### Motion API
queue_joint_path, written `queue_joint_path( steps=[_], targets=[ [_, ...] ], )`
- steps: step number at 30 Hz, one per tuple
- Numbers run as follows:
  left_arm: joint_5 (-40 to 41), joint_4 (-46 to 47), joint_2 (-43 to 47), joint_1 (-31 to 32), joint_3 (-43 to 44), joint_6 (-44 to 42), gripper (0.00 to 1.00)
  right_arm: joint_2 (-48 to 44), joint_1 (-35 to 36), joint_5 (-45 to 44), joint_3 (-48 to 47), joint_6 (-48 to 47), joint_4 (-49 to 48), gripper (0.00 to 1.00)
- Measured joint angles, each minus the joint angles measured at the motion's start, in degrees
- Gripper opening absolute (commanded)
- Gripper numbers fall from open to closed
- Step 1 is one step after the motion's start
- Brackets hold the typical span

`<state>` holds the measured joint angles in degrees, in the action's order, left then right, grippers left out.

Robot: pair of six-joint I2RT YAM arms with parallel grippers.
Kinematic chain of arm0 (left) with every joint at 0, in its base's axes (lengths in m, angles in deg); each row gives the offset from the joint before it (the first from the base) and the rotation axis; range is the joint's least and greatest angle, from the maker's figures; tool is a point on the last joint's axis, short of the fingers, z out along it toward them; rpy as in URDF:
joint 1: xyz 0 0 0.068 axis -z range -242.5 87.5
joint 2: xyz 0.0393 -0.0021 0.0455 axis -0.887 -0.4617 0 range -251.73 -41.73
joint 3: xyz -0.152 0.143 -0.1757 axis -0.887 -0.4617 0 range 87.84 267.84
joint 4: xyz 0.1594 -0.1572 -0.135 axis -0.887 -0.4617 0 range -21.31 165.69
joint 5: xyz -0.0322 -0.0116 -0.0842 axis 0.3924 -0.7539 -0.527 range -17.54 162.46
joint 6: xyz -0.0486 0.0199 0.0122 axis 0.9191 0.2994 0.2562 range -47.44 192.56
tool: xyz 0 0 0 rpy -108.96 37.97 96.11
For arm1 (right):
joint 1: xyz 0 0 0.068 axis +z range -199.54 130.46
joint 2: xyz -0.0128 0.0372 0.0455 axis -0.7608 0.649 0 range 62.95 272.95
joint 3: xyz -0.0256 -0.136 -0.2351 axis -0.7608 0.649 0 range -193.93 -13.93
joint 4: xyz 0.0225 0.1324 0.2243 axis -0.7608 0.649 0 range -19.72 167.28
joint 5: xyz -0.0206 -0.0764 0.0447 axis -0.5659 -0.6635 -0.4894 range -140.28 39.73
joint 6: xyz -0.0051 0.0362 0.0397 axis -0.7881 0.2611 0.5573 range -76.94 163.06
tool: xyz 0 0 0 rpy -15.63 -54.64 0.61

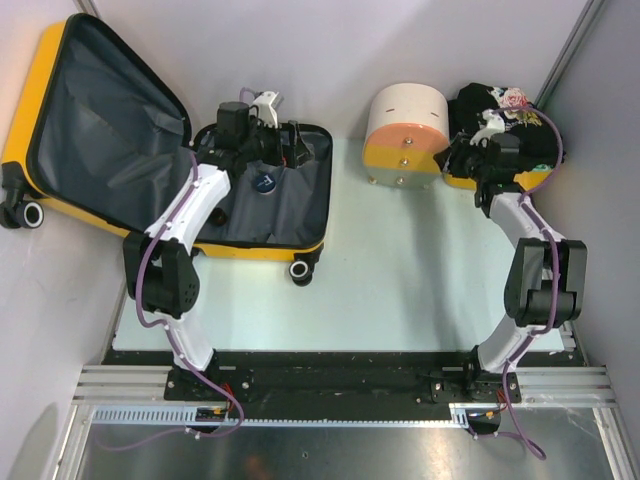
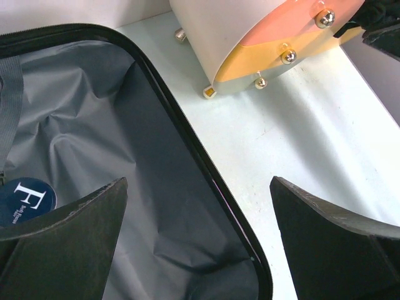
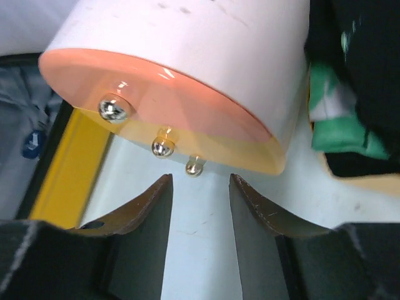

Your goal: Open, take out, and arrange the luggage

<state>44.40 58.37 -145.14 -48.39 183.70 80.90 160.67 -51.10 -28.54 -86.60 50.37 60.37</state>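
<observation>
The yellow luggage lies open. Its lid leans against the left wall and its base lies flat on the table, both showing dark grey lining. A round blue label lies on the lining, also in the left wrist view. My left gripper hovers over the far right part of the base. Its jaws are wide open and empty above the black zipper rim. My right gripper is open and empty, pointing at the lowest knob of the drawer cabinet.
The cream-and-orange drawer cabinet stands at the back centre-right, with metal knobs. A smaller yellow bin heaped with dark clothes sits at the back right corner. Walls close in on both sides.
</observation>
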Motion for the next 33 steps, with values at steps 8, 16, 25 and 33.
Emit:
queue_joint_path(
  steps=[8, 16, 25, 33],
  targets=[
    [0.00, 0.02, -0.83, 0.00, 1.46, -0.83, 1.00, 6.60, 0.35, 4.46, 2.93, 23.78, -6.64, 0.54],
    [0.00, 0.02, -0.85, -0.15, 1.46, -0.85, 1.00, 11.41, 3.61, 5.53, 3.13, 35.12, -14.12, 0.56],
    [-0.02, 0.02, -0.85, -1.20, 1.46, -0.83, 1.00, 17.33, 5.20, 3.78, -0.83, 38.91, -15.19, 0.56],
    [-0.02, 0.00, -0.85, -1.81, 1.46, -0.83, 1.00, 19.21, 4.76, 2.49, -5.51, 40.81, -12.63, 0.50]
  ],
)
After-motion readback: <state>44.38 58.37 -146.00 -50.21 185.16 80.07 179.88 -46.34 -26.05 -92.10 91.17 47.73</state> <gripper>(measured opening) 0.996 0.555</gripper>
